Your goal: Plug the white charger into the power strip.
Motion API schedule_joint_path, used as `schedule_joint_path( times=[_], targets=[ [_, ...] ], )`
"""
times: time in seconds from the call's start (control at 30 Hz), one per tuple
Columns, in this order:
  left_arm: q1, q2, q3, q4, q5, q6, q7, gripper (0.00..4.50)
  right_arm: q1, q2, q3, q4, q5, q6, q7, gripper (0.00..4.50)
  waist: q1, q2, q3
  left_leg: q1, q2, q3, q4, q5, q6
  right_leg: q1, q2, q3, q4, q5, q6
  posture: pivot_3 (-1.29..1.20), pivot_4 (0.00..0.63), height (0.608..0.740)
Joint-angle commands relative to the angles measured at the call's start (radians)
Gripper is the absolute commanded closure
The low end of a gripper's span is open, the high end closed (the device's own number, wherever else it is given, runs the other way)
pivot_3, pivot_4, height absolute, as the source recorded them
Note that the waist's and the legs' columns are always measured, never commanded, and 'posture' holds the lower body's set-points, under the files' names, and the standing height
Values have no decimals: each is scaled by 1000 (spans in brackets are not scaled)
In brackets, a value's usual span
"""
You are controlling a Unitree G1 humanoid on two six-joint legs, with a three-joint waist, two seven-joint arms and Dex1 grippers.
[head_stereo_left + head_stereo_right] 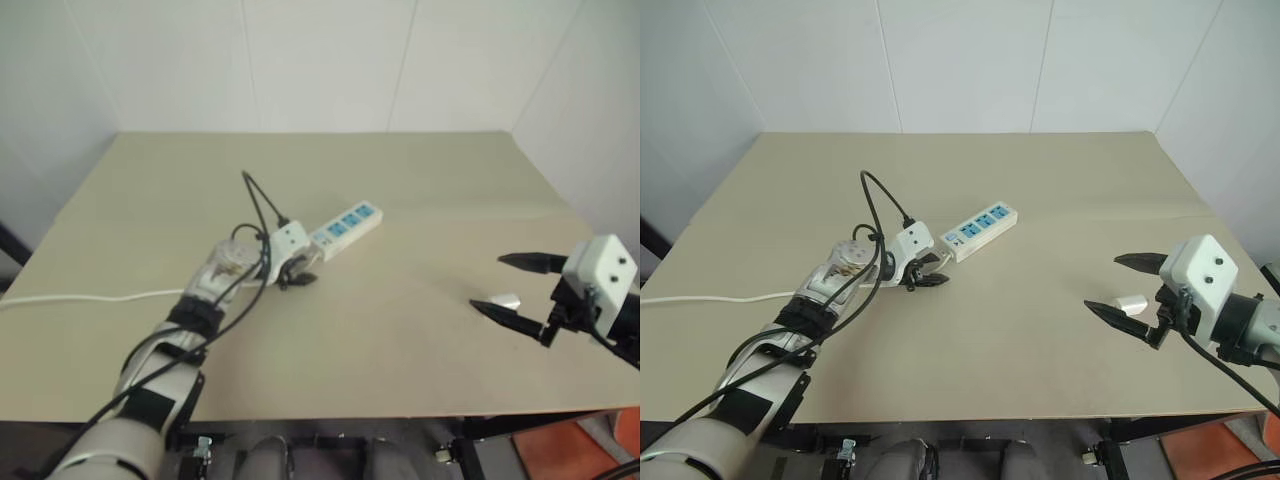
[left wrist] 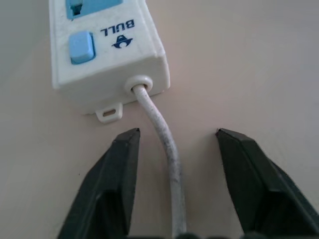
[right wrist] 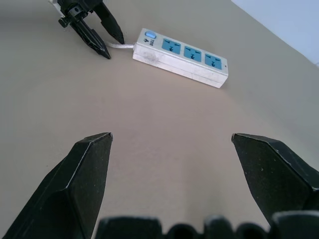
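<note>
White panelled walls close in a beige counter (image 1: 1040, 330). Near its middle lies the power strip (image 1: 978, 229), blue sockets up, its thin white cord (image 2: 167, 149) trailing off toward the counter's left edge. Just left of the strip's cord end sits the left end effector (image 1: 925, 274), its black fingers (image 2: 107, 179) apart on either side of the cord, gripping nothing. Well to the right, the charger (image 1: 1130, 301) lies on the counter, seen between the right end effector's (image 1: 1122, 285) widely spread, empty fingers.
</note>
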Motion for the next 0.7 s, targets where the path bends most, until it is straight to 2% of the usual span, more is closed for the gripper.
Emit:
schedule_joint_path(
  times=[0.03, 0.17, 0.2, 0.3, 0.37, 0.6, 0.63, 0.7],
  targets=[
    [7, -9, 11, 40, 12, 24, 6, 3126, -9, -15, -39, -29, 36, 13, -8, 0, 1, 0, 0, 0, 0, 0, 0, 0, 0, 0, 0, 0, 0, 0, 0, 0, 150, 740],
    [30, 2, 28, 8, 6, 44, -14, 4402, -24, -24, -35, -19, 48, 21, -11, 0, -1, 0, 0, 0, 0, 0, 0, 0, 0, 0, 0, 0, 0, 0, 0, 0, 150, 740],
    [35, 5, 29, 0, 8, 42, -17, 4455, -25, -25, -34, -18, 48, 20, -12, 0, -3, 0, 0, 0, 0, 0, 0, 0, 0, 0, 0, 0, 0, 0, 0, 0, 150, 740],
    [80, 48, 44, -82, -27, 1, -108, 4455, -40, -30, -23, -4, 42, 18, -24, 0, -9, 0, 0, 0, 0, 0, 0, 0, 0, 0, 0, 0, 0, 0, 0, 0, 150, 740],
    [134, 114, 48, -193, -65, -19, -219, 4455, -42, -34, -28, -4, 46, 23, -25, 0, -23, 0, 0, 0, 1, 0, -1, 0, 0, -1, 0, 1, 0, 0, 0, 0, 150, 740],
    [377, 367, 128, -463, -160, -92, -405, 4455, -8, -27, -44, -21, 56, 29, -33, 0, -24, 0, 0, -1, 3, 0, -3, 0, 0, -4, -1, 2, 0, -1, -1, 0, 150, 740],
    [397, 390, 138, -481, -175, -88, -421, 3881, -5, -26, -43, -24, 57, 29, -35, 0, -23, 0, 0, -1, 3, 0, -3, 0, 0, -4, -1, 2, 0, -1, -1, 0, 150, 740],
    [431, 425, 164, -508, -222, -98, -471, 3395, -5, -26, -38, -24, 60, 28, -38, 0, -22, 1, 0, -1, 3, 0, -3, 0, 0, -3, -2, 1, 0, -1, -1, 0, 150, 740]
  ],
)
